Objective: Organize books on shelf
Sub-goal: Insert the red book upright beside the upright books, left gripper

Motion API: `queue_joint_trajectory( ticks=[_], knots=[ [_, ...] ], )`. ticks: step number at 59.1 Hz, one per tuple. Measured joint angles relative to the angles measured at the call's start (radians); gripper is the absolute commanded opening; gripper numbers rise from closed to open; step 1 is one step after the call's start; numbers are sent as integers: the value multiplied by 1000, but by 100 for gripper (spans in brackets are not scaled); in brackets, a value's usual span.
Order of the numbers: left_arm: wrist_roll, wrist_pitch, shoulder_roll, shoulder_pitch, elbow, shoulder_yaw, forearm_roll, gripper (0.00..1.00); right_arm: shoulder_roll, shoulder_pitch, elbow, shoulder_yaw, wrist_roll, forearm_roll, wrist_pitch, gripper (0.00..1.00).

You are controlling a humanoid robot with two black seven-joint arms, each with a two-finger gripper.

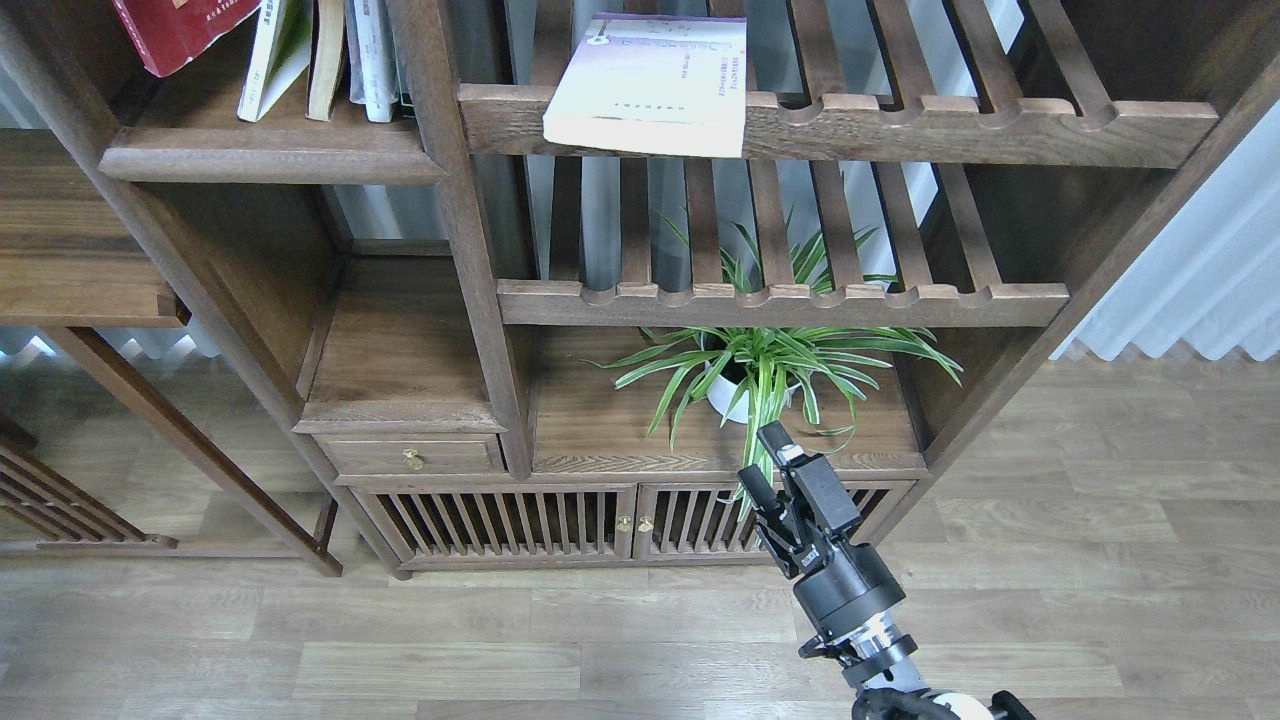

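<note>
A: Status on lavender-white book?

B: Lying flat on upper slatted shelf, just right of the vertical post. Front edge overhanging the notched rail, cover facing up. Not touching anything but the slats.

A: Other books?

B: Most sitting left of post, on solid shelf w/ the rounded front edge. Dark red book held in left gripper at far left, top cut off by frame. Next to it a white book w/ green on cover, tilting. Then a tan one and pale spines standing close to post. Can't confirm the yellow-green one w/ characters, too cropped.

A: Right gripper?

B: Right gripper hanging low, well right of post and well below the lavender book, in front of cabinet top. Fingers pointing up-left, jaws standing apart, holding nothing. Overlapping plant leaves in view, contact not confirmable.

A: Left arm?

B: Not showing anywhere in frame.

A: Anything else near post?

B: Spider plant in white pot, right of post, under lower slatted shelf. Leaves poking up thru the slats. Small drawer w/ brass knob below-left of post base. Slatted cabinet doors under that, two brass knobs at centre. Second wood unit far left of post. Wood floor below, curtain far right.
</note>
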Motion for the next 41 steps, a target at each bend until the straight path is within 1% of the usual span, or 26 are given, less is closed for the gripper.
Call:
queue_joint_trajectory(
  ticks=[8,23,27,33,41],
  knots=[
    [-28,0,-20,-24,32,8,21,0,1,-1,1,0,0,1,0,98],
    [-127,0,-86,-52,102,12,112,0,1,-10,9,1,2,2,0,98],
    [-134,0,-90,-56,116,12,115,0,1,-12,13,1,3,2,0,98],
    [-156,0,-90,-61,146,17,117,0,3,-13,14,1,3,3,0,98],
    [-175,0,-88,-61,155,19,118,0,4,-12,16,-1,3,3,0,98]
  ],
)
